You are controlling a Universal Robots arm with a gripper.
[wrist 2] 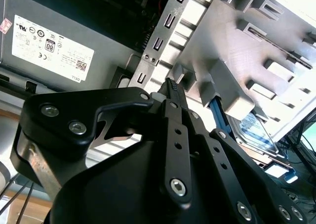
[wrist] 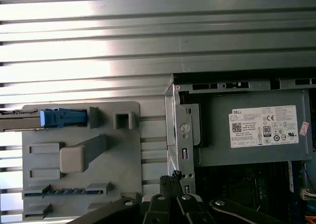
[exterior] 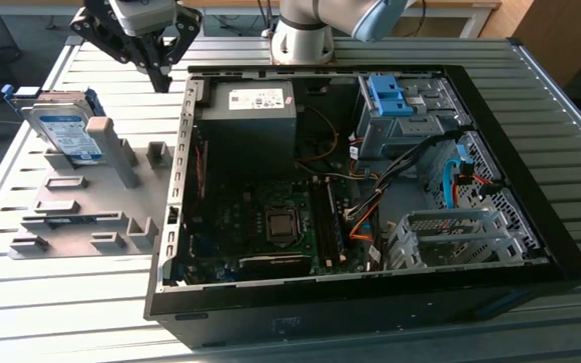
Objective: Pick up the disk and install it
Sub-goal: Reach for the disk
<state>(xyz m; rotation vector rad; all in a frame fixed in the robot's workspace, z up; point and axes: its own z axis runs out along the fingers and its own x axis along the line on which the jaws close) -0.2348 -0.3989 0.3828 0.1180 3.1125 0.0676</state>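
While the gripper (exterior: 160,76) hangs with its jaws closed on nothing above the worktop (exterior: 69,302), beside the open computer case (exterior: 392,314), the disk (exterior: 61,130) stands on edge in the grey fixture (exterior: 109,224) at the exterior view's left, apart from the gripper.

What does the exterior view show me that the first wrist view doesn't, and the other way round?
Exterior view: the disk with its labelled face showing, leaning on the grey fixture, plus the motherboard and drive cage in the case. First wrist view: the disk edge-on, seen from above. Shared: disk, fixture, power supply, and the shut gripper, holding nothing.
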